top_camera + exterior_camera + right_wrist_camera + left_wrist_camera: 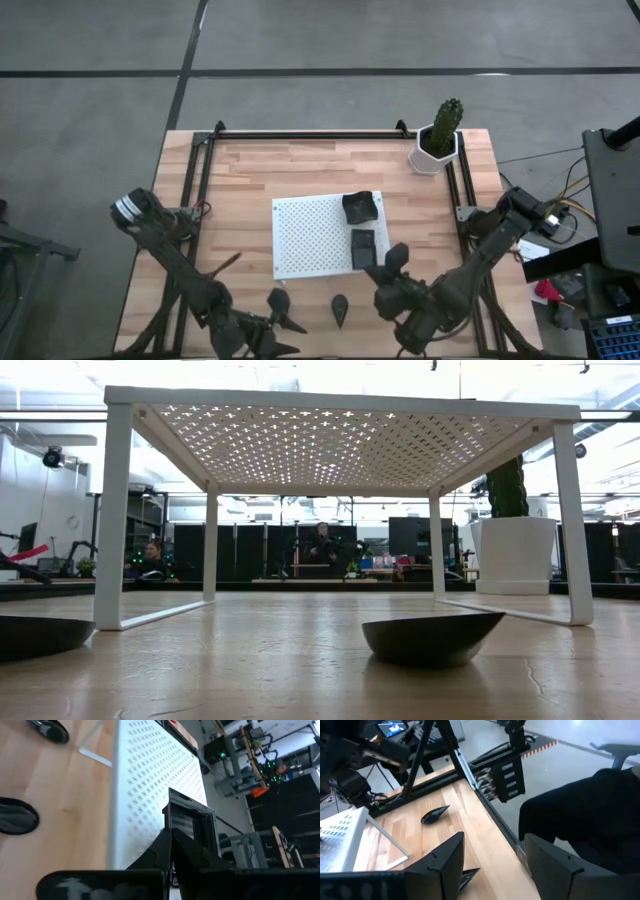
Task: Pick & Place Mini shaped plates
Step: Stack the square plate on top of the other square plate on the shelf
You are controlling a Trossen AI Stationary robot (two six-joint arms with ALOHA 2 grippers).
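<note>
A white perforated board (315,238) on legs stands mid-table and carries one square black mini plate (360,207) (363,247). One leaf-shaped plate (341,308) lies on the wood near the front edge, also seen in the left wrist view (435,814). A second leaf plate (279,300) lies to its left, its tip (468,875) showing beside one of my left fingers. My left gripper (495,840) is open at the near edge (272,335), over that second plate and touching nothing. My right gripper (396,260) is shut on another square black plate (190,817), holding it.
A white hexagonal pot with a cactus (437,140) stands at the far right corner. Black frame rails (200,190) run along the table's left, far and right edges. In the low view the board's legs (110,520) rise behind both leaf plates (430,635); people sit in the room beyond.
</note>
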